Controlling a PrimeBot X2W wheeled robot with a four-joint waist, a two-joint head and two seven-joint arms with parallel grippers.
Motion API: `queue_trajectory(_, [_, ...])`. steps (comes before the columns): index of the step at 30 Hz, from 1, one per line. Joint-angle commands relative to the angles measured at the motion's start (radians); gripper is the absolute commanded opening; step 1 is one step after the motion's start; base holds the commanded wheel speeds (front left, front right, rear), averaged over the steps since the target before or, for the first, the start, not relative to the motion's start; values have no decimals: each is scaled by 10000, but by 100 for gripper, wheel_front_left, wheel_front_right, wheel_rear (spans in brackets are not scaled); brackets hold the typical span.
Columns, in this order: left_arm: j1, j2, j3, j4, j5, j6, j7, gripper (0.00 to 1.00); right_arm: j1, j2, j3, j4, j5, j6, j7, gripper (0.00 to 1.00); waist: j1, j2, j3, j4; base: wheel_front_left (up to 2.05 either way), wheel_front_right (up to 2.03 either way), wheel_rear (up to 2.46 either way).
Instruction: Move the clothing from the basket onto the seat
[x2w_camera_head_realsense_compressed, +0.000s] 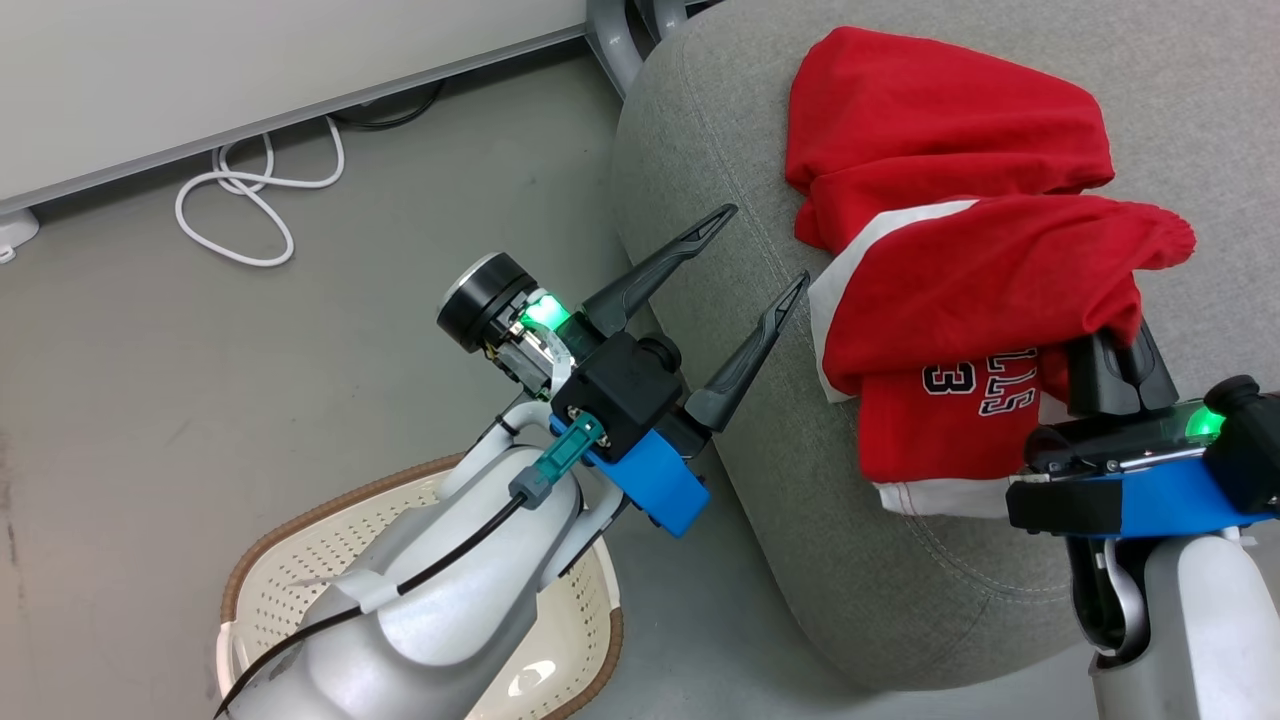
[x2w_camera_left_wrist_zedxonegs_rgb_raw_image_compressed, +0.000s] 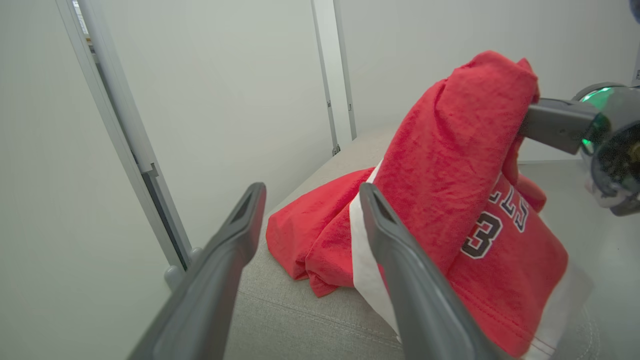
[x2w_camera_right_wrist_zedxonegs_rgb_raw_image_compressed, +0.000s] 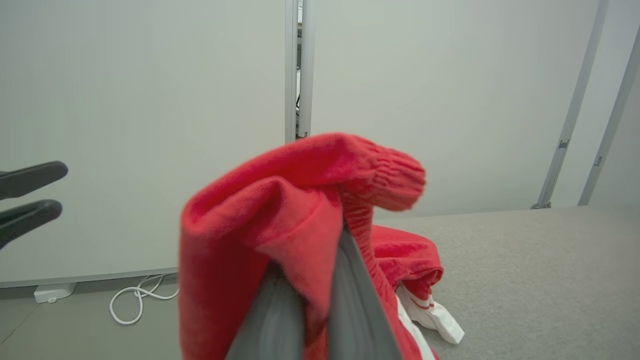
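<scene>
All the clothing (x2w_camera_head_realsense_compressed: 950, 140) is on the seat (x2w_camera_head_realsense_compressed: 700, 150), in the upper right of the head view. The basket (x2w_camera_head_realsense_compressed: 290, 570) in the lower left shows no red in the part I can see past the arm.

The right hand (x2w_camera_head_realsense_compressed: 1112, 360) is at the lower right edge, and its two fingers are pressed together on a fold of the numbered piece (x2w_camera_head_realsense_compressed: 950, 420). In the right wrist view the red cloth wraps over these fingers at the bottom centre. So this piece is raised at one end. From the hand it hangs away to the left of the frame and down to the cushion, where its white hem lies near the rounded edge. The other piece lies flat above it in the frame, further in on the seat.

The left hand (x2w_camera_head_realsense_compressed: 766, 248) is in the middle of the frame with its fingers spread wide, holding nothing. It is just beside the seat's edge and apart from the cloth.

I think the release turns on one thing: the held fold is over the cushion, not over the floor, so letting go there should drop it on the seat. Only the low hem, so close to the edge, could slide off.
</scene>
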Motion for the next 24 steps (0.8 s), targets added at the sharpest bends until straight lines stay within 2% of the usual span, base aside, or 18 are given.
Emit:
queue_trajectory(1, [-164, 39, -33, 42, -23, 1, -4, 100, 123, 6, -39, -55, -44, 1, -4, 0, 0, 0, -5, -25, 0, 0, 0])
queue_trajectory(13, [-244, 77, -109, 45, -104, 35, -7, 100, -517, -23, -515, -402, -126, 1, -5, 0, 0, 0, 216, 180, 0, 0, 0])
queue_trajectory(19, [-385, 119, -184, 35, -40, 4, -6, 100, -1378, -251, -875, -623, -140, 1, -3, 0, 0, 0, 485, 391, 0, 0, 0])
queue_trajectory(24, [-599, 168, -240, 13, 12, -9, 23, 100, -2807, -676, -1354, -788, -179, 1, -3, 0, 0, 0, 983, 651, 0, 0, 0])
